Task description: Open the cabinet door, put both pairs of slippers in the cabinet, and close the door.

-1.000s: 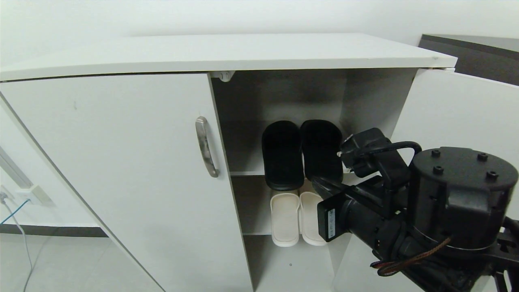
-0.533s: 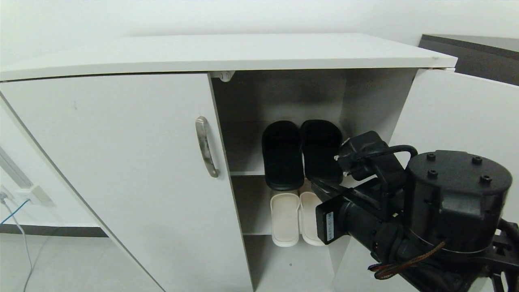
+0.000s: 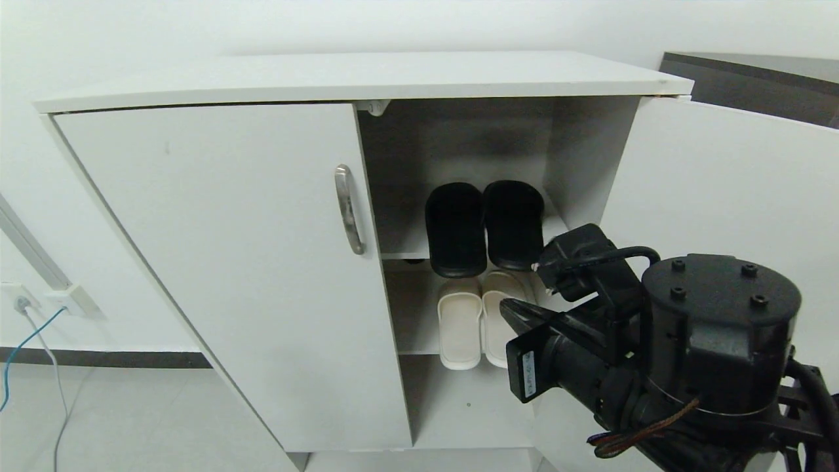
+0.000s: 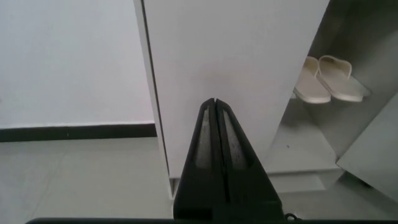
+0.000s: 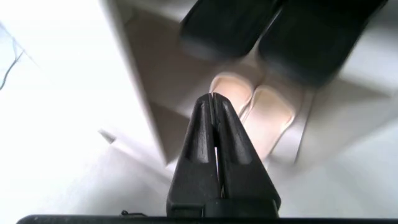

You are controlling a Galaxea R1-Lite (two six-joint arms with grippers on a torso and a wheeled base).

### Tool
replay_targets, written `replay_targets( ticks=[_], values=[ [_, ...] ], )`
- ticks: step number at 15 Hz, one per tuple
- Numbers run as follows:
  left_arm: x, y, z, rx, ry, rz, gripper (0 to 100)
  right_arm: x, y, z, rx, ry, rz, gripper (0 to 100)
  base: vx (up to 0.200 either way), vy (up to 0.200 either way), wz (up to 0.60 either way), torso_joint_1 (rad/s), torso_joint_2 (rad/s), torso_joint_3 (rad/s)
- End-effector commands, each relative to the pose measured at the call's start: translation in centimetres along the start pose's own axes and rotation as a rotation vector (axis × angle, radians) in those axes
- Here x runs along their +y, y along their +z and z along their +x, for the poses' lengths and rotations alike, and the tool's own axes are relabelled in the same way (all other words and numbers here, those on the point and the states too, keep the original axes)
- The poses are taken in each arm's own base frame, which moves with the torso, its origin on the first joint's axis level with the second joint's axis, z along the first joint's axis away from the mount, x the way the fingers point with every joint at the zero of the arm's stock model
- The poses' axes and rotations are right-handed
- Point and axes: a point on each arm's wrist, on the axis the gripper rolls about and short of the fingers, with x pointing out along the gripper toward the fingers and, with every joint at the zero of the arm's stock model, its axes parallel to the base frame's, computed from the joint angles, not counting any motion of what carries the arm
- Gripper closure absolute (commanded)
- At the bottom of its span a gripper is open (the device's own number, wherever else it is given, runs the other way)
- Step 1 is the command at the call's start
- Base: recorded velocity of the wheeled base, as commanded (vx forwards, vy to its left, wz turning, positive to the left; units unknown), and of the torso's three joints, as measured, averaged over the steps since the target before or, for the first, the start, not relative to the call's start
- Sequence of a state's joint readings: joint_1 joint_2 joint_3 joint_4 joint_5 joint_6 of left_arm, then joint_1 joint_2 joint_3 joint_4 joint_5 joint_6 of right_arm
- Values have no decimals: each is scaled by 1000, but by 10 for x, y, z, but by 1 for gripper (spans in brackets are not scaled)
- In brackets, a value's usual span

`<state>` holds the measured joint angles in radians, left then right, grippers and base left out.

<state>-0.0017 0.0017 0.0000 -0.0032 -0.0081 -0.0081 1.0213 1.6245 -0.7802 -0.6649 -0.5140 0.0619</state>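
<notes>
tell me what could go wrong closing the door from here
The black slippers overhang their shelf, so the open door may catch on them and not shut fully. The shut right pincer sits in front of the opening, in the door's likely swing path, so the door could hit it.

White wall (image 3: pixel 131 33) meets pale floor (image 3: pixel 131 423) along a dark baseboard (image 3: pixel 98 359); cabled socket (image 3: pixel 21 303) left.

A bare indoor room, home or office unclear: a shoe cabinet (image 3: pixel 367 75) against a white wall (image 3: pixel 131 33), with dark skirting board (image 3: pixel 98 358), wall socket (image 3: pixel 19 303) and cables (image 3: pixel 33 334) to the cabinet's left.
</notes>
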Motion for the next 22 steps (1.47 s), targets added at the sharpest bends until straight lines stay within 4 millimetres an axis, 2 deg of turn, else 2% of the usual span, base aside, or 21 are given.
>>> replay_targets(
  ticks=[1,9,22],
  values=[
    [0,0,0,0,1,0,100,0,-3,1,11,0,-5,100,-200,0,0,7,7,2],
    [0,0,0,0,-1,0,100,-4,-13,3,42,4,-20,100,-200,0,0,2,2,3],
    [0,0,0,0,-1,0,100,-8,-18,6,61,-10,-32,100,0,0,0,0,0,0]
  ],
)
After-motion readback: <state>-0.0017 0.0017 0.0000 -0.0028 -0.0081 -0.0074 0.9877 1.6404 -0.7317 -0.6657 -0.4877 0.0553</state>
